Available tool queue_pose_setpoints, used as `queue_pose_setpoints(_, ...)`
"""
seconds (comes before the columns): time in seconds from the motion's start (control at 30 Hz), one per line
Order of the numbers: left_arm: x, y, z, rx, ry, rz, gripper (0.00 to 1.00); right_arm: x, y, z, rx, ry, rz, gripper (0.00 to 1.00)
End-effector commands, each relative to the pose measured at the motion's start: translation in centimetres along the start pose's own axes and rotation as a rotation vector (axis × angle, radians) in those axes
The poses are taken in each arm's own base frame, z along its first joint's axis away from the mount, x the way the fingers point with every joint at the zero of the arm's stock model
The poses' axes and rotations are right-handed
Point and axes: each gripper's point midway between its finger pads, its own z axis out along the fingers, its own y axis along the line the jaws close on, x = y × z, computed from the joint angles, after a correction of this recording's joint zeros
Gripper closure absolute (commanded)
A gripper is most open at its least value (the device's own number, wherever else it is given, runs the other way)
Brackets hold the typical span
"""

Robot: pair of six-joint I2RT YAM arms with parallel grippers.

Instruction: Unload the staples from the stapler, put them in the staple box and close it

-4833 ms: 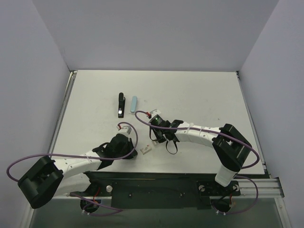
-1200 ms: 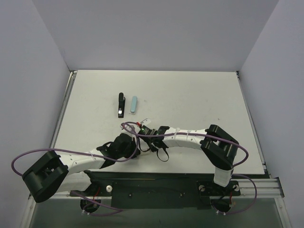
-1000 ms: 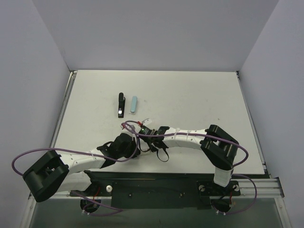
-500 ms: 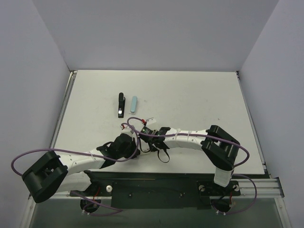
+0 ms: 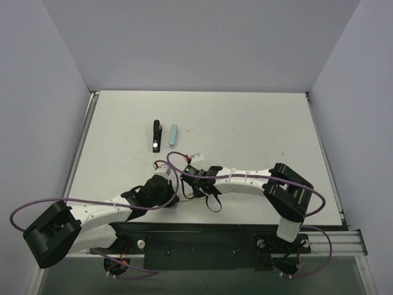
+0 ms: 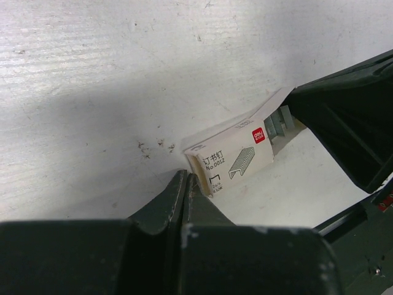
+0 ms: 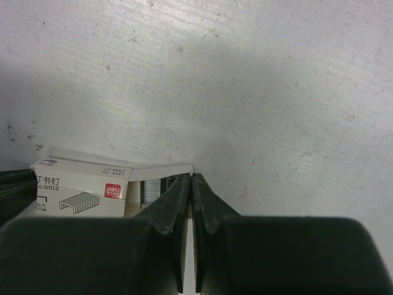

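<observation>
The black stapler [image 5: 156, 136] lies closed at the back left of the table, far from both grippers. A small white staple box [image 6: 230, 161] sits between the grippers near the front edge; it also shows in the right wrist view [image 7: 80, 190]. Its far end is open and a grey staple strip [image 6: 279, 123] shows inside, seen in the right wrist view too [image 7: 149, 189]. My left gripper [image 6: 186, 179] is shut, its tips against the box's closed end. My right gripper [image 7: 191, 179] is shut on the box's open flap [image 7: 161, 166]. In the top view the grippers [image 5: 184, 192] hide most of the box.
A light blue oblong object [image 5: 174, 134] lies just right of the stapler. Purple cables loop from both wrists over the table near the grippers. The table's front edge and the black mounting rail [image 5: 202, 239] are just in front of the grippers.
Since 4.8 s ago my right gripper has moved left and stayed shut. In the last second both wrists have shifted only slightly. The stapler has not moved.
</observation>
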Motion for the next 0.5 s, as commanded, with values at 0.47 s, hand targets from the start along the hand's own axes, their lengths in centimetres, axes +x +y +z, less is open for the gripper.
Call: queue_pose_setpoints(0.47,0.75,0.19,-0.66,0.007,0.002,0.003,1.0,1.24,0.27,-0.57,-0.029,0.039,0.097,1.0)
